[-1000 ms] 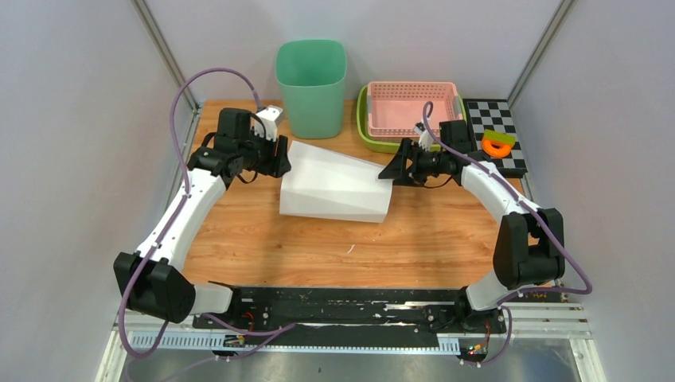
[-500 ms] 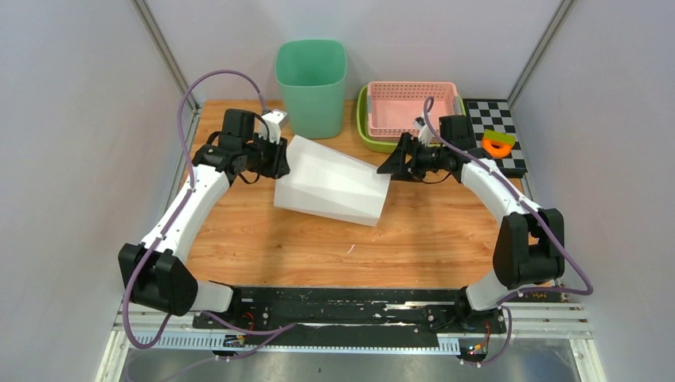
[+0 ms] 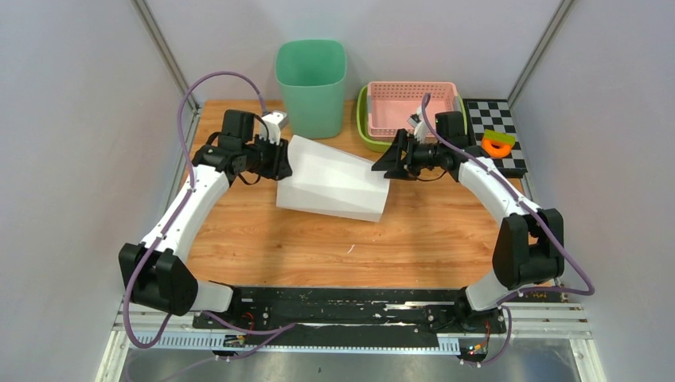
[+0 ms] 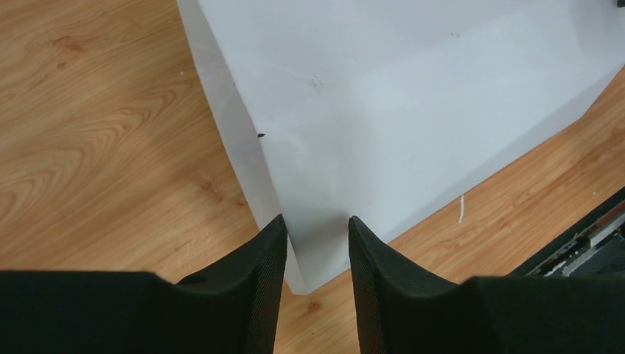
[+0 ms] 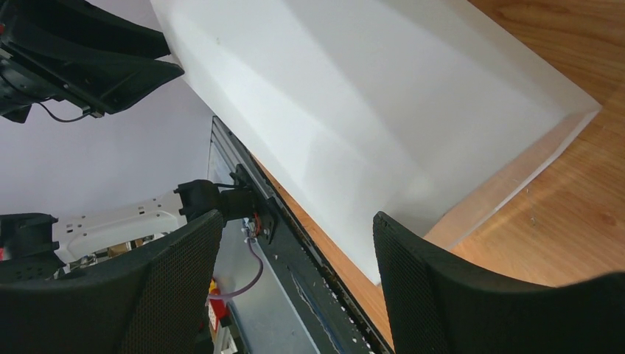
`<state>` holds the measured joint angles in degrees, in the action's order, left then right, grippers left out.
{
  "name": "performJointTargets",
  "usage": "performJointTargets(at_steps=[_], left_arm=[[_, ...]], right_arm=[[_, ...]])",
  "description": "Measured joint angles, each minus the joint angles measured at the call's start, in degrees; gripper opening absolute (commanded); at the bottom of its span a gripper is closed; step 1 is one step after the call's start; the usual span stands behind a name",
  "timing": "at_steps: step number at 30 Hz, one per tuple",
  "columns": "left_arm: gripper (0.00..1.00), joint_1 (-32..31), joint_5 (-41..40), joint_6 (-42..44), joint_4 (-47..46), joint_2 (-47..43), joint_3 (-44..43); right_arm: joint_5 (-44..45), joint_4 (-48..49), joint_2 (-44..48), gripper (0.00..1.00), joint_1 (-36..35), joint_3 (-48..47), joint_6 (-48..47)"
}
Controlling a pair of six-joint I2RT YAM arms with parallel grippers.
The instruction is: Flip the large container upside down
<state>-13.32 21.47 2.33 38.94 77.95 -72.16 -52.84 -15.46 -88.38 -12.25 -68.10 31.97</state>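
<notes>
The large white container [image 3: 334,183] lies tipped on its side in the middle of the wooden table. My left gripper [image 3: 280,159] is at its left end. In the left wrist view the fingers [image 4: 317,221] are part open around a corner edge of the container [image 4: 413,88], which reaches down between them. My right gripper [image 3: 386,163] is at the container's upper right corner. In the right wrist view its jaws [image 5: 295,217] stand wide apart and empty, with the container [image 5: 368,96] just beyond them.
A green bin [image 3: 311,76] stands at the back, just behind the container. A pink basket [image 3: 412,105] sits in a green tray [image 3: 364,127] at the back right. A checkerboard [image 3: 497,119] with an orange ring [image 3: 497,146] lies at the far right.
The container's left end has stayed almost in place, as has my left gripper. My right gripper has moved left and slightly back, up to the container's right corner.
</notes>
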Motion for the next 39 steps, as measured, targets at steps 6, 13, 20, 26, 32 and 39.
performJointTargets(at_steps=[6,13,20,26,32,39], left_arm=[[0.39,0.0,0.4,-0.9,-0.4,0.0,0.8],[0.40,0.0,0.6,-2.9,-2.1,-1.0,3.0],[0.41,0.0,2.4,-4.7,-3.3,-1.2,3.9],[0.42,0.0,3.3,-6.4,-4.7,-2.4,5.6],[0.44,0.0,4.3,-7.5,-5.4,-3.2,6.4],[0.47,0.0,5.1,-8.1,-5.7,-3.1,6.4]], right_arm=[[0.0,0.5,0.1,0.77,-0.1,0.0,0.2],[3.6,3.4,6.2,0.77,1.2,5.6,1.4],[9.0,5.2,10.3,0.77,1.9,9.2,1.9],[10.0,6.4,9.8,0.77,1.9,11.7,3.7],[9.5,8.9,7.7,0.77,1.9,13.2,6.7],[7.4,9.4,3.8,0.77,1.9,11.0,8.5]])
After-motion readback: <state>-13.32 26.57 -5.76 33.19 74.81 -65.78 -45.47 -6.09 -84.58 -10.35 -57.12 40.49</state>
